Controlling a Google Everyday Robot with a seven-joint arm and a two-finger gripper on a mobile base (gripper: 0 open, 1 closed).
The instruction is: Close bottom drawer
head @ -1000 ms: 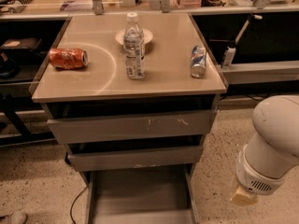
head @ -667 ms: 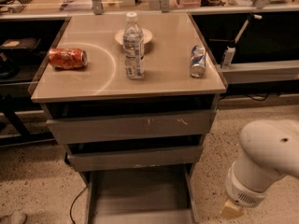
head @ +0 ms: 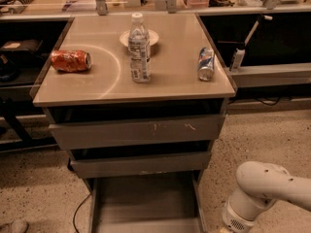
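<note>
Lower and nearer the cabinet than a second ago: white arm, now down in the bottom right corner of the view, close beside the right side of the bottom drawer. End effector almost wholly cut off by the lower edge, just right of the drawer's front corner; spread or pressed together, cannot tell. No shift elsewhere.

Bottom drawer pulled far out toward the camera, tray bare, front panel barely inside the lower edge. Above it, middle drawer and top drawer, each standing out a little from the frame, dark gaps over both. On the table: water bottle upright near the middle, small plate just behind it, orange can on its side to the left, blue can near the right edge.

Task judged as hardly begun: no contact with the drawer to be seen, tray fully out. Left to do: bring the end effector round in front of the low front panel, press against it, push straight back until flush under the middle drawer. Step in hand, by the look of it: the approach.
</note>
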